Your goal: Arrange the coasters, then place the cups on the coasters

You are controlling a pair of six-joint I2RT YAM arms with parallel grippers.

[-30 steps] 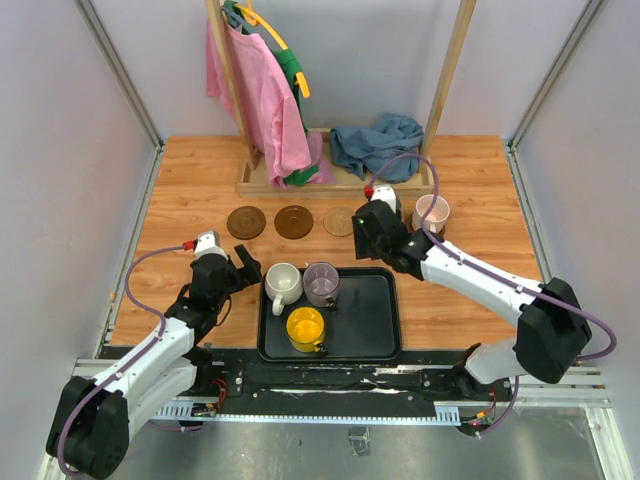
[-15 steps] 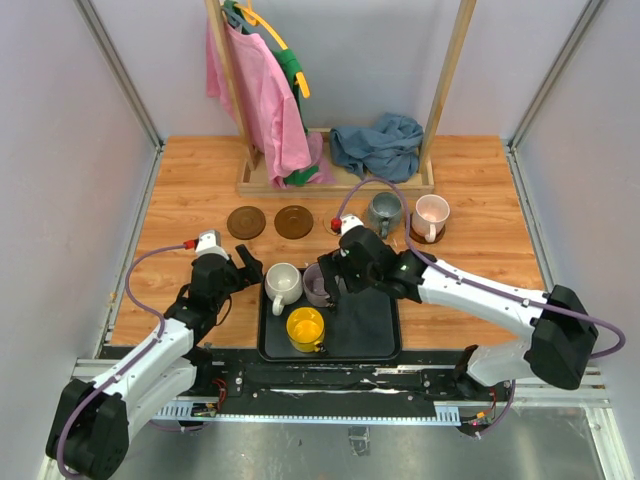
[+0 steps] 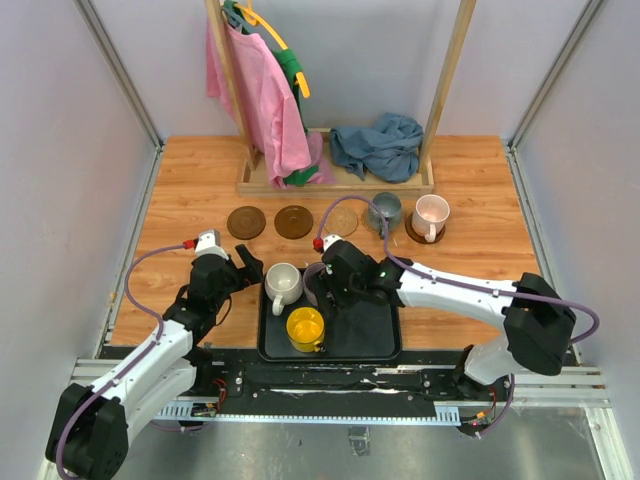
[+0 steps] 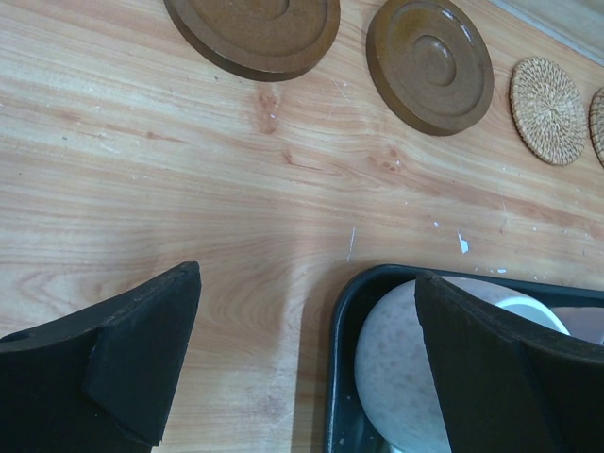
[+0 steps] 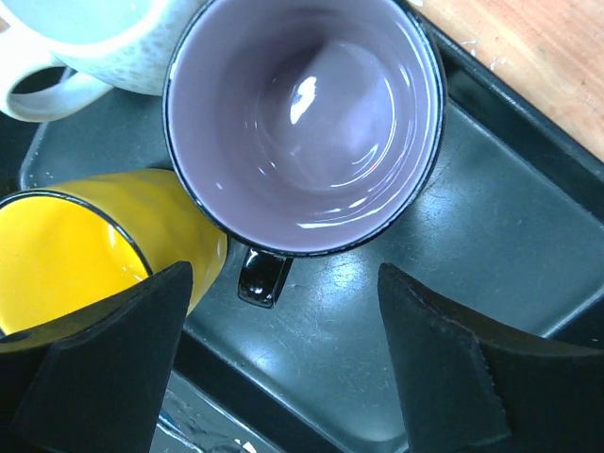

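On the wooden table, a black rectangular tray is holding three glossy mugs: a cream cup, a purple cup and a yellow cup. Behind it, a grey cup and a pink cup are sitting on coasters, beside a woven tan coaster and two ridged brown coasters lying uncovered. Both sets of jaws are gaping wide, gripping nothing. The right gripper is hovering over the purple cup, the left gripper by the tray's corner.

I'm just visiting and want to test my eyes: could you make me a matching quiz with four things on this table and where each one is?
Things:
1 yellow cup
2 pink cup
3 purple cup
4 woven coaster

Places:
A nothing on it
B right under the right pincer
C on a dark coaster
D in the tray, closest to the robot

Pairs: 1-D, 2-C, 3-B, 4-A
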